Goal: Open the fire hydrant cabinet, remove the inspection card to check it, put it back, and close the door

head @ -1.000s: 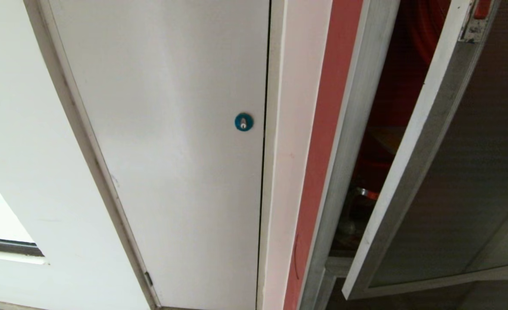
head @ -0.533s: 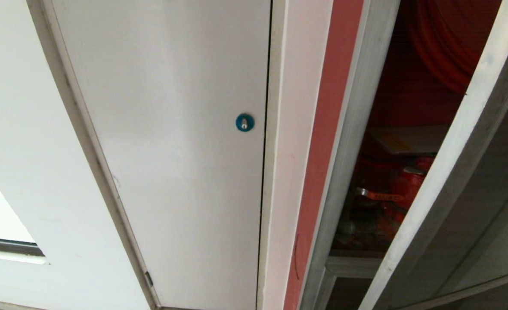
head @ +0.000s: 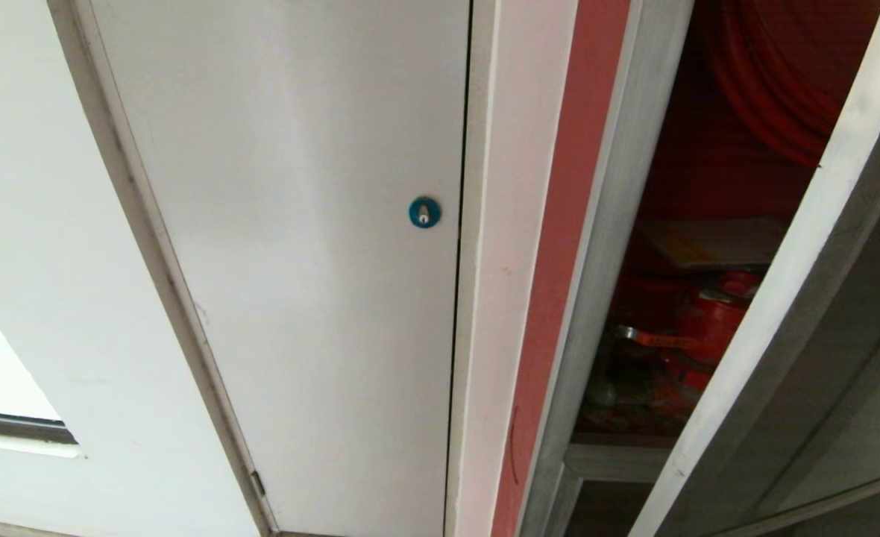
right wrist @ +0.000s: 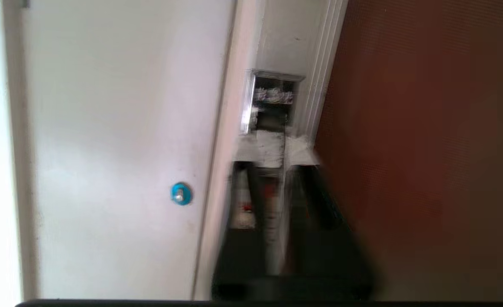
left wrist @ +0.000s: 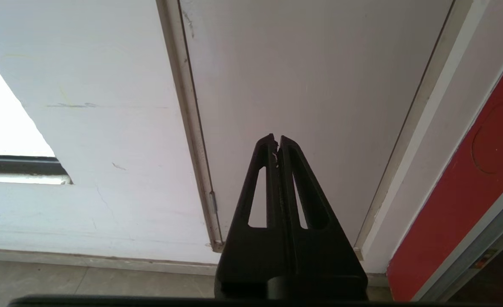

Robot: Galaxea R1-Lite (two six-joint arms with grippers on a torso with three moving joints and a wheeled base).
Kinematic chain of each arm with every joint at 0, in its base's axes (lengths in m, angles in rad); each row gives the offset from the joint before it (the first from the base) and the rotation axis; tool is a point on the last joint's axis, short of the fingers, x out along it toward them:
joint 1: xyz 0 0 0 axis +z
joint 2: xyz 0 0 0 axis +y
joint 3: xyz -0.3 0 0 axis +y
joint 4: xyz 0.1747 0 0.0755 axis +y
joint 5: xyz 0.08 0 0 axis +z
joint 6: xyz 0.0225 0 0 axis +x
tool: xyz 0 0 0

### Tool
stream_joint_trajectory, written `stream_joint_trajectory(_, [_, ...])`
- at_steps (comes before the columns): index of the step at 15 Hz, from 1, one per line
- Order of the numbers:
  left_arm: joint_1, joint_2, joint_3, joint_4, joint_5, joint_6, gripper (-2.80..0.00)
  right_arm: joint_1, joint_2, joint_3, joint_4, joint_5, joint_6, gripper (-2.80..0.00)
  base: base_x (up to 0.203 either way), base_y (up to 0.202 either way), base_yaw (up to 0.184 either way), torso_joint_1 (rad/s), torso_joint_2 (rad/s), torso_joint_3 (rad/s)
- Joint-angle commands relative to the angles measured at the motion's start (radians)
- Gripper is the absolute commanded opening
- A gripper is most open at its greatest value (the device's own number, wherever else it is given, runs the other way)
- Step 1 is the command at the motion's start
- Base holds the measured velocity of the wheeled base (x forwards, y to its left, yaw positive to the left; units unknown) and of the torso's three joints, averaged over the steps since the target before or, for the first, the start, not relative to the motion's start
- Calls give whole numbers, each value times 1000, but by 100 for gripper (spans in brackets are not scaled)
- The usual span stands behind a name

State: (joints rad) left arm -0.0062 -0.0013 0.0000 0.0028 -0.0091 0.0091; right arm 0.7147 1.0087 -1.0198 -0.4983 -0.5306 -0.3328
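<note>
The door [head: 783, 298] is standing partly open, so the fire hydrant cabinet [head: 604, 224] is showing its red valve [head: 708, 321]. The inspection card [head: 716, 240] is lying inside, not yet taken. The right end effector [right wrist: 283, 155] is slightly spread at the door edge; the left end effector [left wrist: 277, 143] is pressed together, idle.

The left gripper [left wrist: 277, 143] is showing two matte black, tapering fingers [left wrist: 260, 187], each pierced by a long triangular slot, widening into a solid black base. The right gripper [right wrist: 284, 155] is showing white-tipped black fingers [right wrist: 302, 151], blurred.
</note>
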Motion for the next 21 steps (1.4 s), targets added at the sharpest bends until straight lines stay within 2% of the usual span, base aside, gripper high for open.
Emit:
stream_joint_trajectory(1, [0, 1, 0, 0, 0, 0, -280, 2, -7, -6, -5, -2, -2, 0, 0, 0, 0, 0, 0, 0])
stream_joint_trajectory(8, [0, 1, 0, 0, 0, 0, -280, 2, -36, 11, 30, 4, -2, 0, 0, 0, 0, 0, 0, 0])
stream_joint_trajectory(20, [0, 0, 0, 0, 0, 0, -280, -20, -179, 169, 50, 4, -2, 0, 0, 0, 0, 0, 0, 0])
stream_joint_trajectory(21, [0, 1, 0, 0, 0, 0, -280, -26, -200, 182, 70, 5, -1, -280, 0, 0, 0, 0, 0, 0])
